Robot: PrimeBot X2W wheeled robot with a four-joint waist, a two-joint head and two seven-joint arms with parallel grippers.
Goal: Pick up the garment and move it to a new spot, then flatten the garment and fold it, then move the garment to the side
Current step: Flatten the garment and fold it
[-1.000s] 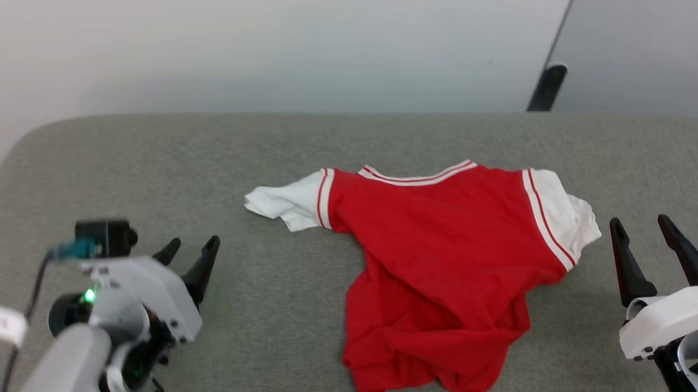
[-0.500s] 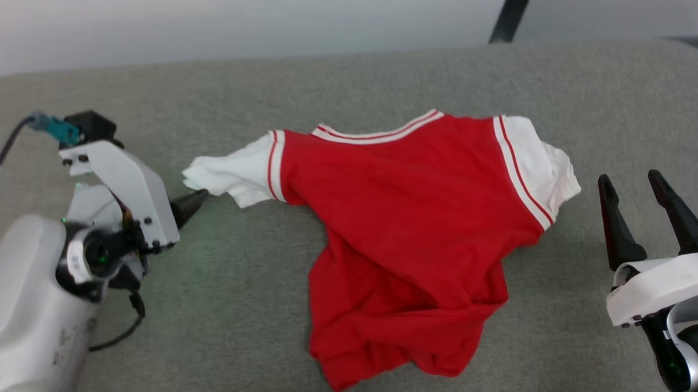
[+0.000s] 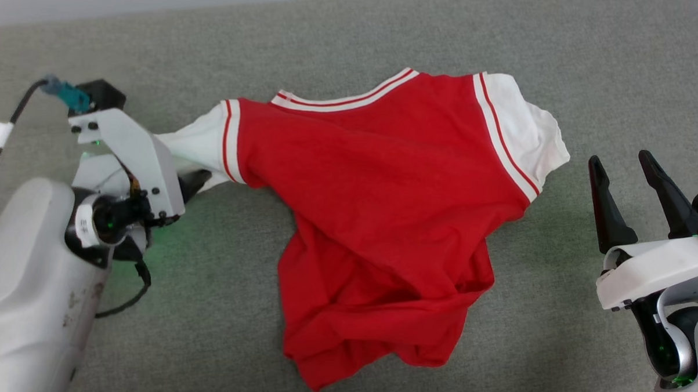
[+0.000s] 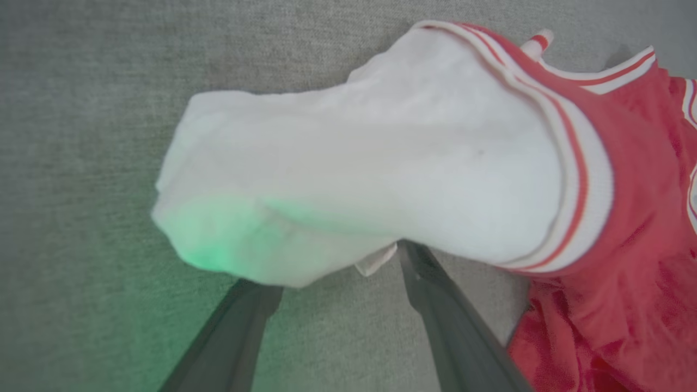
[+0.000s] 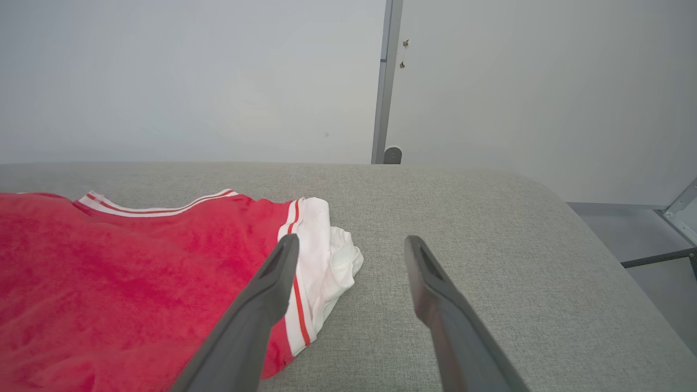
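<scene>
Head view: the garment (image 3: 383,209), red with white sleeves and striped trim, lies rumpled in the middle of the grey fabric worktop (image 3: 354,39), collar toward the far edge and its hem bunched toward the robot. The left claw (image 3: 194,185) sits at the tip of the left-hand sleeve (image 3: 197,138), one dark finger showing just under the white cloth. The right claw (image 3: 620,162) stands wide open and empty, just beside the right-hand sleeve (image 3: 528,127) but apart from it

Left wrist view: the claw's two fingers are spread wide, their tips tucked beneath the edge of the white sleeve, which drapes over them; nothing is pinched between them. A green glow tints the sleeve's end and the worktop next to it

Right wrist view: that claw's fingers stand well apart with the white sleeve's end and bare worktop showing between them; the garment's red body lies behind the left finger
</scene>
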